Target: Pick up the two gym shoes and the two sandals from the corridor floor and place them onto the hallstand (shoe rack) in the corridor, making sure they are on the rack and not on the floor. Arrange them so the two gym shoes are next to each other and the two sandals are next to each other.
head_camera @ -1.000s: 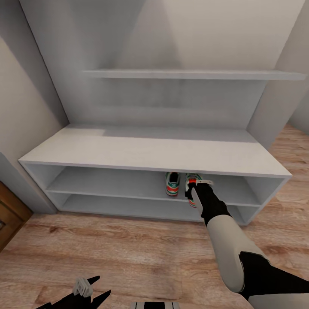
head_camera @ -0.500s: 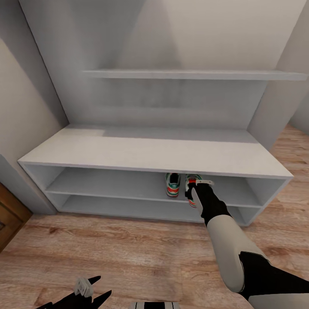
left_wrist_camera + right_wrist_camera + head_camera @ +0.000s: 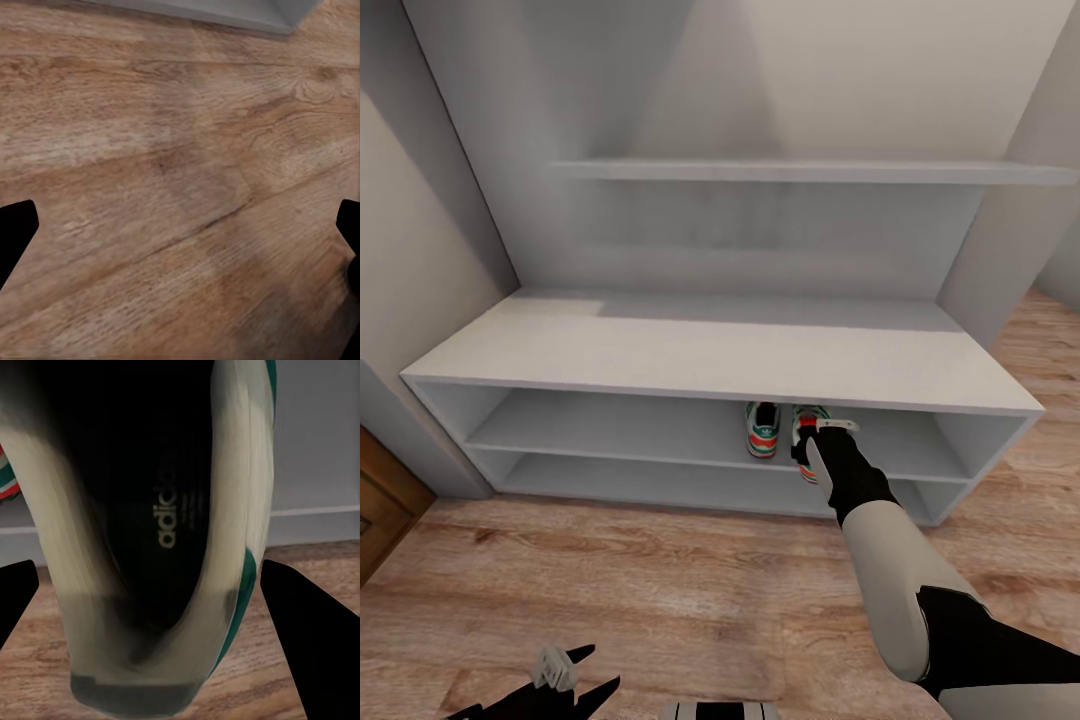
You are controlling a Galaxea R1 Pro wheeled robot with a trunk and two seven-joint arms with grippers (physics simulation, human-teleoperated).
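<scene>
Right gripper [image 3: 812,437]: reaches into the hallstand [image 3: 720,350] at lower centre-right of the head view, fingers closed around the right gym shoe [image 3: 161,540].
Shoe between the fingers: its dark opening faces the wrist camera, a fingertip [image 3: 311,637] on either side.
Left gym shoe [image 3: 762,430]: on the upper low shelf, just beside.
Left gripper [image 3: 565,675]: spread apart above the corridor floor [image 3: 180,172], holding nothing.
</scene>
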